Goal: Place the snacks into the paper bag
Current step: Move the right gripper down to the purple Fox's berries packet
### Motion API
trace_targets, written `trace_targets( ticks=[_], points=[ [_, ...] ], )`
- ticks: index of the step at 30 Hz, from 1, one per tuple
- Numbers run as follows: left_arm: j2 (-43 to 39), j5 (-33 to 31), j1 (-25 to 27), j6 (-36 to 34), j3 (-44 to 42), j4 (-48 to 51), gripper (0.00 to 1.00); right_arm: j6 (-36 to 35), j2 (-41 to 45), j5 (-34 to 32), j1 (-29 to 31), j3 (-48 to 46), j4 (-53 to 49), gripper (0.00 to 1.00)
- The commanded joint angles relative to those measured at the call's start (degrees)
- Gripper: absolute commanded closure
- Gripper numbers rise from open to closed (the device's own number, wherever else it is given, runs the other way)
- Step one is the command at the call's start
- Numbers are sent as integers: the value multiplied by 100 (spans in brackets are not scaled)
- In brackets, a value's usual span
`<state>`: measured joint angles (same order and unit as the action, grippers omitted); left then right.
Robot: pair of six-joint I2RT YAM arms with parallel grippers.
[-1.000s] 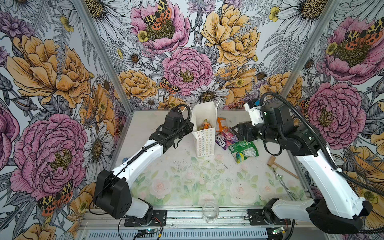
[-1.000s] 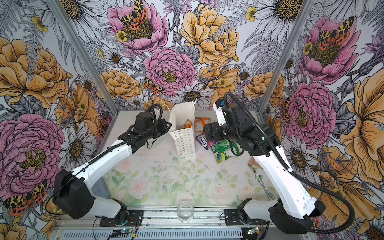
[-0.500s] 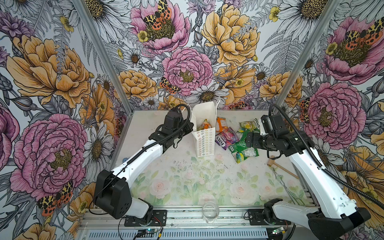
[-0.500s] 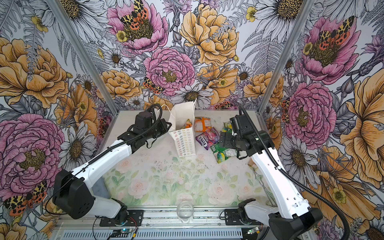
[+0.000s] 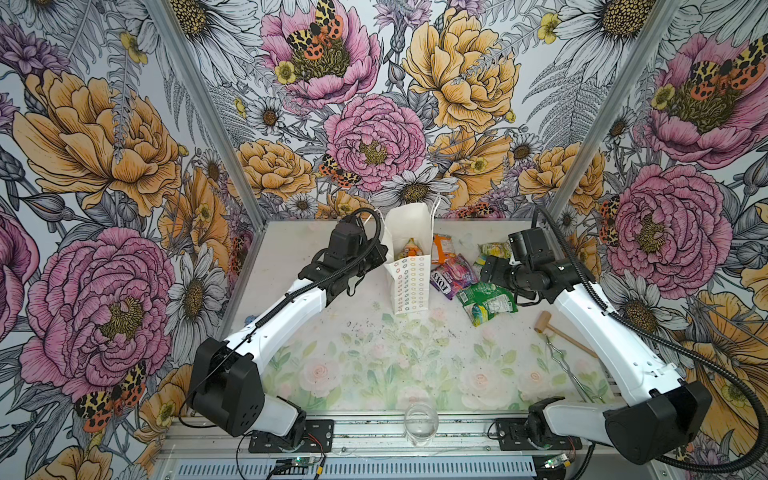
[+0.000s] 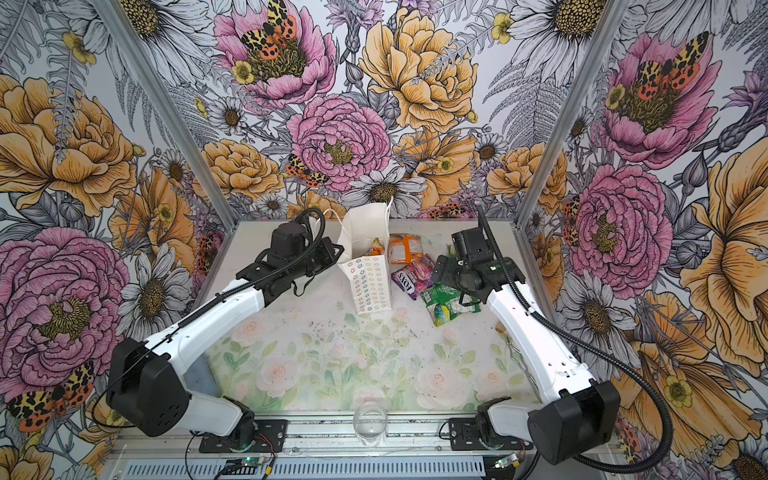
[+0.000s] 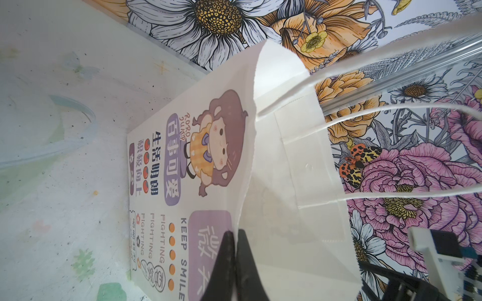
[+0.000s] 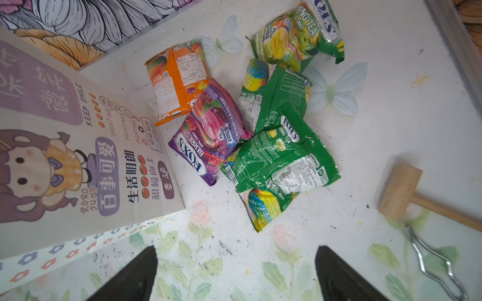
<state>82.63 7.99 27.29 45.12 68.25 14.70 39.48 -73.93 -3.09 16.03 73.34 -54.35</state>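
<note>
The white paper bag [image 5: 409,286] [image 6: 371,286] stands upright at the back middle of the table, with an orange packet [image 5: 409,249] inside it. My left gripper [image 7: 234,234] [image 5: 383,253] is shut on the bag's left rim [image 7: 245,187]. To the right of the bag lie the loose snacks: an orange packet [image 8: 177,80] [image 5: 443,247], a purple FOX'S one [image 8: 211,133] [image 5: 453,276], two green ones [image 8: 273,96] [image 8: 281,166] and a yellow-green one [image 8: 297,34]. My right gripper [image 8: 236,260] [image 5: 485,275] hangs open above these packets, holding nothing.
A small wooden mallet [image 5: 548,326] [image 8: 401,190] and a bent metal wire tool [image 5: 569,365] lie at the right, under my right arm. A clear glass [image 5: 420,422] stands at the front edge. The back wall is close behind the bag.
My right arm has drawn back to the right, away from the bag, and now hangs over the packets with its jaws a little wider. The left arm and bag have not moved.
</note>
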Motion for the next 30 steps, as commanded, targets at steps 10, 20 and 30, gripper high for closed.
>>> trace_targets(
  ticks=[10, 20, 30],
  points=[
    [34, 45, -31, 58, 165, -72, 97, 1296, -625, 327, -29, -482, 1488, 5],
    [34, 55, -23, 58, 156, -81, 97, 2488, -959, 34, -17, -542, 1652, 6],
    [34, 73, -43, 32, 154, -83, 97, 3037, -1442, 10, 90, -386, 1798, 5]
  ],
)
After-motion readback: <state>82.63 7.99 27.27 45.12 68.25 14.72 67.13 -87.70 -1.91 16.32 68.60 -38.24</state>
